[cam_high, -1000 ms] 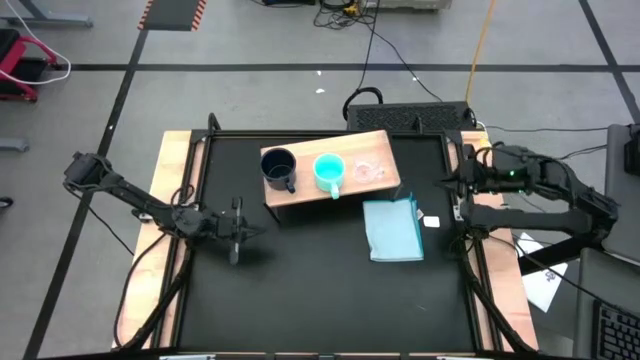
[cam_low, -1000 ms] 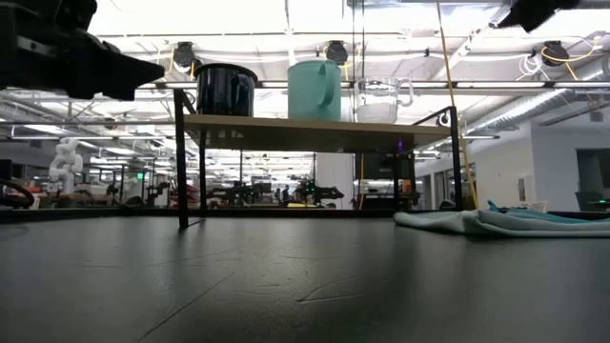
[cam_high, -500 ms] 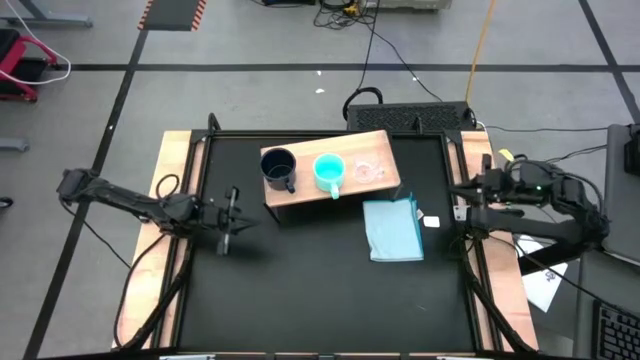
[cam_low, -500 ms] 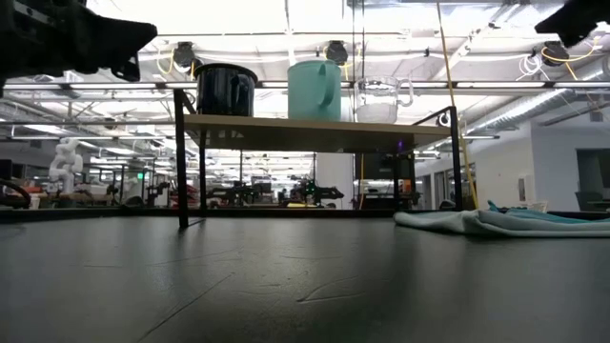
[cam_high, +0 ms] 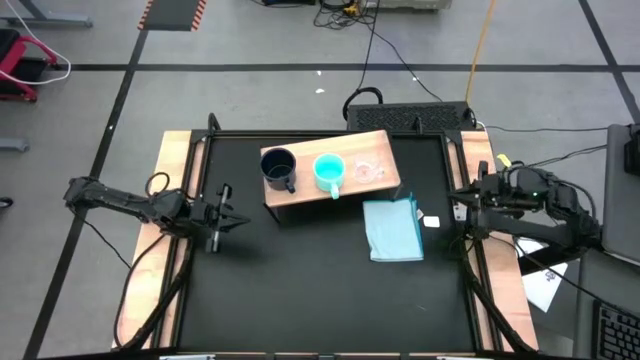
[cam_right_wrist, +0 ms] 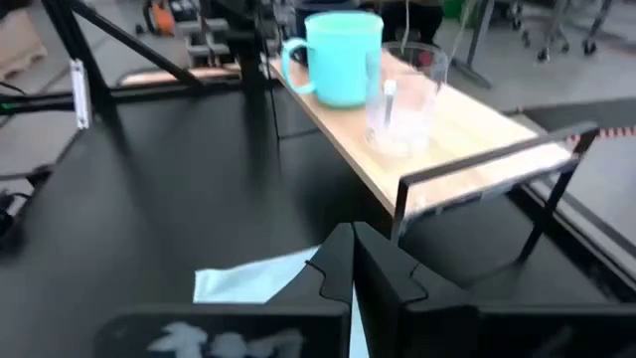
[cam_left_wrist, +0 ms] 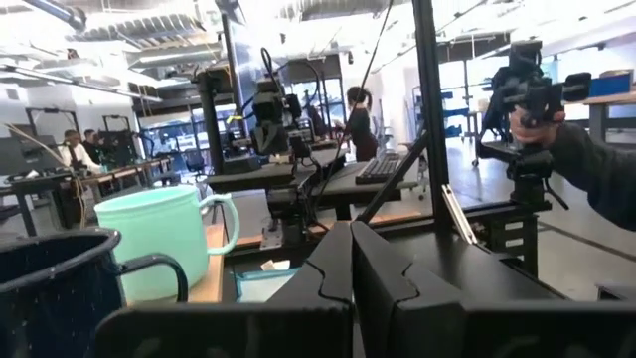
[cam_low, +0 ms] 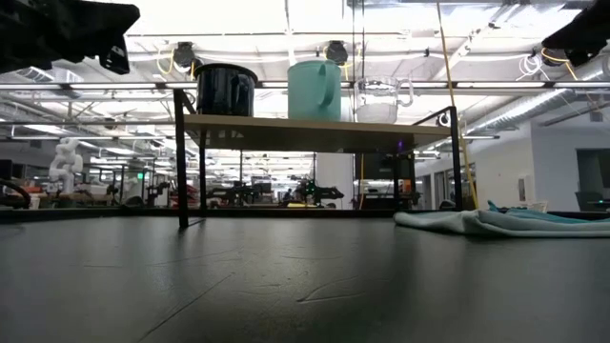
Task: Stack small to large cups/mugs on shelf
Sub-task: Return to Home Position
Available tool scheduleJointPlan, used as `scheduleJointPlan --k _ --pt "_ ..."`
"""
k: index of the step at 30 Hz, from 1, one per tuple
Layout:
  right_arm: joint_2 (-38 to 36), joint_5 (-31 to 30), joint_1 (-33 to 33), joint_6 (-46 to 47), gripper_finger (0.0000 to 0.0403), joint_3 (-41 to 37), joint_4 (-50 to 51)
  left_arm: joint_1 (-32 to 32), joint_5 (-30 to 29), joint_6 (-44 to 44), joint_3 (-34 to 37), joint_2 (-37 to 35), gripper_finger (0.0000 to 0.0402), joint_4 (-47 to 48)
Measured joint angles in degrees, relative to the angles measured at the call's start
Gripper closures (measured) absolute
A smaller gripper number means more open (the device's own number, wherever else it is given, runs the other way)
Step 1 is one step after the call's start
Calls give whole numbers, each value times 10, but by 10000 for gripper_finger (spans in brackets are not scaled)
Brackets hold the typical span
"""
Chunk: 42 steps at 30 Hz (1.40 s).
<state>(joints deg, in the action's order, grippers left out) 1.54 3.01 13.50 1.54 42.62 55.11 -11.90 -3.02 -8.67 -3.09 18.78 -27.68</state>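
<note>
Glass cup point(cam_high: 368, 171) faint on the shelf point(cam_high: 300, 196); left pincer point(cam_left_wrist: 350, 237) and right pincer point(cam_right_wrist: 350, 241) both closed, empty.

Black, slender, jointed links form the left arm point(cam_high: 120, 200) and right arm point(cam_high: 560, 200), trailed by looped black cable point(cam_high: 156, 183). The left claw point(cam_left_wrist: 351, 268) and right claw point(cam_right_wrist: 350, 267) each carry two matte dark fingers point(cam_left_wrist: 326, 283), angular, with stepped inner edges.

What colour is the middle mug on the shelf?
The middle mug is turquoise; the right wrist view shows it best.
</note>
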Motion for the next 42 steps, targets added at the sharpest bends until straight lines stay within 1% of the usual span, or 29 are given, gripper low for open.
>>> scheduleJointPlan --k 3,8,11,12,14,18,20,23,26,30,34,36,38,40,42 --pt "5 -17 0 7 403 -1 6 0 0 4 0 -13 401 16" --pt "25 -22 0 8 403 0 3 0 1 1 0 -16 400 24" --pt "44 -74 0 27 403 0 5 0 11 2 0 -16 401 23" --pt "49 -80 0 30 403 0 6 0 15 2 0 -16 401 23" --pt "55 -72 0 25 403 0 5 0 20 3 0 -16 400 25" --pt "53 -18 0 6 403 0 -3 0 30 3 0 -16 401 25" --pt "49 -9 0 3 403 0 -6 0 39 3 0 -16 400 23" --pt "48 -19 0 17 403 0 -18 0 42 8 0 -16 401 24" --pt "54 -57 0 26 403 10 -30 0 42 13 0 -15 400 28" --pt "59 -59 0 -7 403 11 -95 0 42 14 0 -15 400 36" --pt "72 -55 -1 25 403 -14 -200 0 42 14 0 -15 400 47" --pt "77 -40 -1 34 403 -53 -240 0 42 13 0 -15 400 55" --pt "81 -36 -1 55 403 -113 -287 0 43 12 0 -15 400 58" --pt "88 -35 -1 83 403 -176 -358 0 43 8 0 -15 400 66" --pt "93 -16 -1 109 403 -231 -443 0 44 6 0 -15 400 72"
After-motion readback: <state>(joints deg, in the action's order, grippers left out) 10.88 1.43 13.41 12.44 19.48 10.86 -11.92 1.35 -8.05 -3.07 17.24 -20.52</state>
